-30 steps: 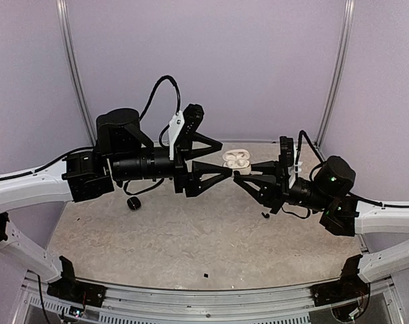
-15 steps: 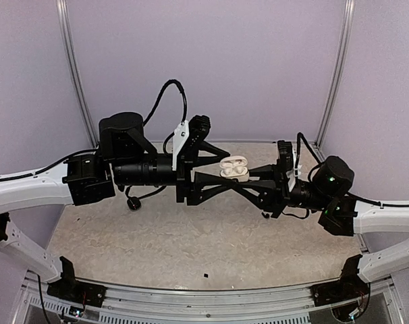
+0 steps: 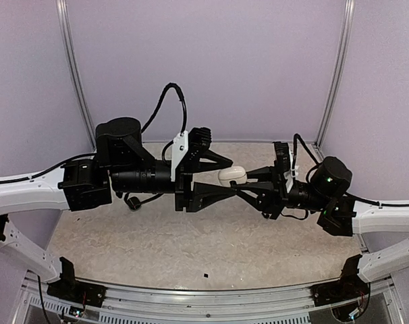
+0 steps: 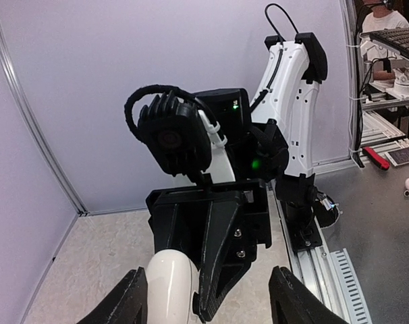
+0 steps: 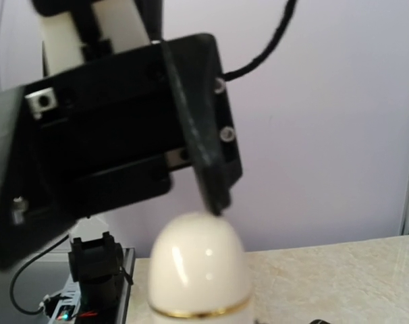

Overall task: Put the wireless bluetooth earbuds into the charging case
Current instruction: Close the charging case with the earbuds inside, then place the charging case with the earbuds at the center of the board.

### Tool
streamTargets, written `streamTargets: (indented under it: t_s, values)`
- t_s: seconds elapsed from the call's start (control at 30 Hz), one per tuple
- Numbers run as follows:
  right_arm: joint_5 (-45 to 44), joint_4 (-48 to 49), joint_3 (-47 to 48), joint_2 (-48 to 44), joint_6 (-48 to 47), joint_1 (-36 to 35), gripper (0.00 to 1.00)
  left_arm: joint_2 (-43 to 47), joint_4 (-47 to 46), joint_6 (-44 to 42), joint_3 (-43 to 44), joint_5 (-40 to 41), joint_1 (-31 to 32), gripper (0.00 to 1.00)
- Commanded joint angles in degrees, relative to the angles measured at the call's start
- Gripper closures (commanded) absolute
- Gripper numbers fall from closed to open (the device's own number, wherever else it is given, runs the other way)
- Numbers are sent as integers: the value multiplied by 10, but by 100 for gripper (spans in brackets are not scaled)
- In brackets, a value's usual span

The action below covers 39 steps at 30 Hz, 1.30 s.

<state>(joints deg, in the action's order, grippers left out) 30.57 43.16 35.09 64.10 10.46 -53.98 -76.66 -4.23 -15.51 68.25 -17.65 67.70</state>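
Lid (image 5: 198, 253) shut since 1 s ago; L tool (image 3: 229, 176) narrowed, half-open astride charging case (image 3: 232, 174), aloft over bench (image 3: 157, 236). R tool (image 3: 244, 181) clamps its base. Earbuds not visible. Light, glossy, slippery: grip flat sides.

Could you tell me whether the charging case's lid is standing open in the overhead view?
No, the charging case shows as one closed, smooth white oval there, with no raised lid to be seen.

Overhead; opposed wrist close-ups of charging case (image 3: 232, 175)
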Motion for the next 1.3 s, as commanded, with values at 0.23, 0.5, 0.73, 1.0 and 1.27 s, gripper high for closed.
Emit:
streamTargets:
  t_s: [0.23, 0.5, 0.73, 1.0, 1.27]
  values:
    - [-68, -49, 29, 28, 65, 58, 100, 32, -54, 50, -49, 147, -25, 21]
    - [-54, -142, 63, 94, 77, 140, 100, 20, -23, 253, 19, 226, -113, 1]
    - [-30, -180, 100, 193, 65, 184, 100, -13, 40, 408, 108, 217, -160, 1]
    - [-25, -261, 189, 325, 23, 197, 100, -3, 59, 479, 120, 197, -172, 1]
    - [-27, -321, 267, 415, 13, 237, 98, 19, 58, 491, 97, 186, -182, 1]
